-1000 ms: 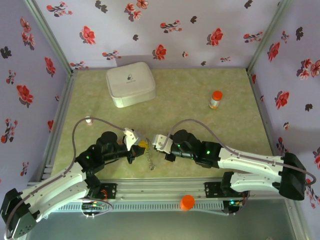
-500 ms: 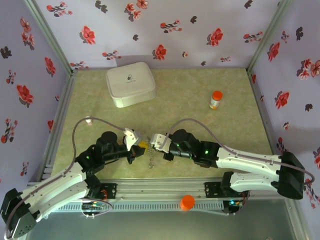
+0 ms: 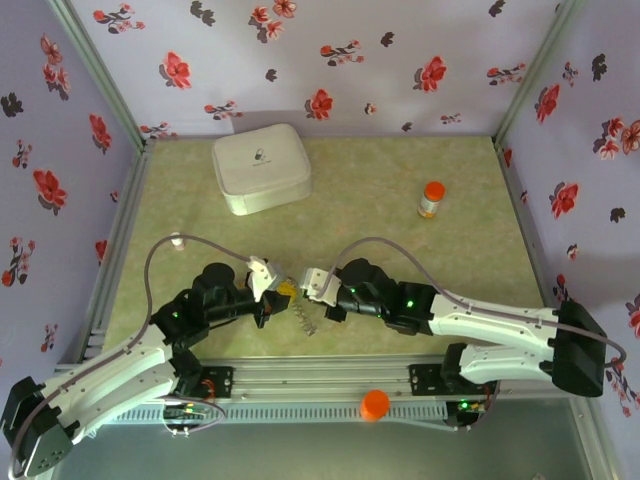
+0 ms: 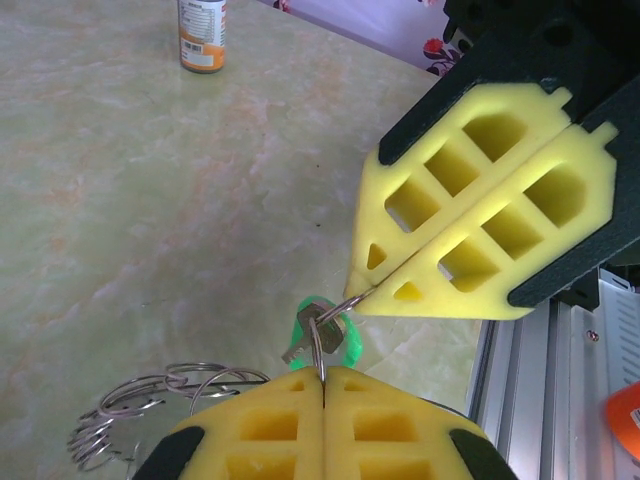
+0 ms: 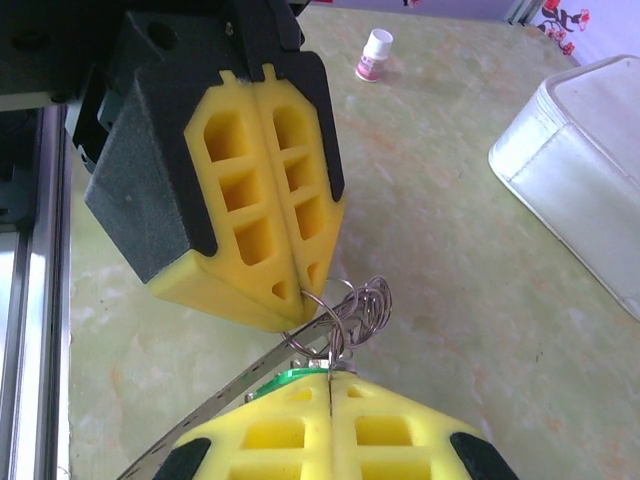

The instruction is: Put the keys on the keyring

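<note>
mid-frame, left claw (image 4: pixel 322 385) and right claw (image 4: pixel 372 292) meet tip to tip, both clenched on the thin silver wire keyring (image 5: pixel 368 305); tiny green-headed key (image 4: pixel 340 340) hangs between their tips.

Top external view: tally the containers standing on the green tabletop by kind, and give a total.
Bottles: 2 (orange-capped bottle, small white-capped bottle)
Boxes: 1 (white box)
Total: 3
</note>
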Robot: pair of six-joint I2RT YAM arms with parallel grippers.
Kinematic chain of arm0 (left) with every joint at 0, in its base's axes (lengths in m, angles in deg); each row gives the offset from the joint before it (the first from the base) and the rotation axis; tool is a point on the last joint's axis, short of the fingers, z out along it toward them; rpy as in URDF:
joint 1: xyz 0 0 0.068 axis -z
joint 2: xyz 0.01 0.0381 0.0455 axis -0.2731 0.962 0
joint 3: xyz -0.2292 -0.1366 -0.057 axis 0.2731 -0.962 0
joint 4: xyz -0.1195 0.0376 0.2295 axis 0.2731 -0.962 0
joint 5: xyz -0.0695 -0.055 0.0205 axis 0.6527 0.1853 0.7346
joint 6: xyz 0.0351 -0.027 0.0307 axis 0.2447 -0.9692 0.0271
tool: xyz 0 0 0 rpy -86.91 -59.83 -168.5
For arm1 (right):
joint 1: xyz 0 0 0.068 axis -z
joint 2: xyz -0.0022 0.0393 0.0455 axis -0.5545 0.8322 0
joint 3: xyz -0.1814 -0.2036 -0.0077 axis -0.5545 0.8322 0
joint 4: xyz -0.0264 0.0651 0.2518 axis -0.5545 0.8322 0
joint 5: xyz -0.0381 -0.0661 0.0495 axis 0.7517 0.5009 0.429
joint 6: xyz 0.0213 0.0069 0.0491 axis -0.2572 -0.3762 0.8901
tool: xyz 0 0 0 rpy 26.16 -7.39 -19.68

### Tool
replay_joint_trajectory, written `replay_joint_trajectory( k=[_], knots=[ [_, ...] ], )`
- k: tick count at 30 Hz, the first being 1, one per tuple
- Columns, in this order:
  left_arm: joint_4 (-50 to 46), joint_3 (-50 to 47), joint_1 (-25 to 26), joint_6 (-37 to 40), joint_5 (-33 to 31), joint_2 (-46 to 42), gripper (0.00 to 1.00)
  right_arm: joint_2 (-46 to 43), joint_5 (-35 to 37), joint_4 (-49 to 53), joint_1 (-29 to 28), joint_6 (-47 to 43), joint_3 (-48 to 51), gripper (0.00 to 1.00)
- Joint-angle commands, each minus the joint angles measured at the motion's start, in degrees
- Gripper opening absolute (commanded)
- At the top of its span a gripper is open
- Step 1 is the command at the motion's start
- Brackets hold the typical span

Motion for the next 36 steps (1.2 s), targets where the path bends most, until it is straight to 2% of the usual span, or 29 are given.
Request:
replay_joint_trajectory(
  k=[1, 10, 14, 21, 30, 36],
  knots=[
    [2.9, 1.7, 0.4, 0.5, 3.9, -0.4, 0.0, 0.8, 1.7, -0.7, -0.7, -1.6, -1.6, 0.0],
    [2.6, 1.7, 0.4, 1.0, 3.4, -0.2, 0.0, -1.0, 1.7, -3.3, -0.8, -0.5, -0.2, 0.0],
    [1.6, 1.7, 0.4, 2.6, 1.2, -0.4, 0.0, -2.9, 1.7, -3.6, -0.7, 1.5, 1.4, 0.0],
    [5.9, -1.3, 0.6, 11.5, -0.7, -3.5, 0.0, -5.6, -5.3, -1.1, 2.3, 8.8, 3.4, 0.0],
    [6.7, -1.8, 0.8, 16.3, -2.4, -4.3, 0.0, -5.1, -13.1, -3.2, 3.8, 13.3, 3.5, 0.0],
    [6.8, -1.9, 1.3, 19.6, -2.7, -4.3, 0.0, -3.6, -14.1, -3.7, 4.4, 14.0, 2.8, 0.0]
  ],
)
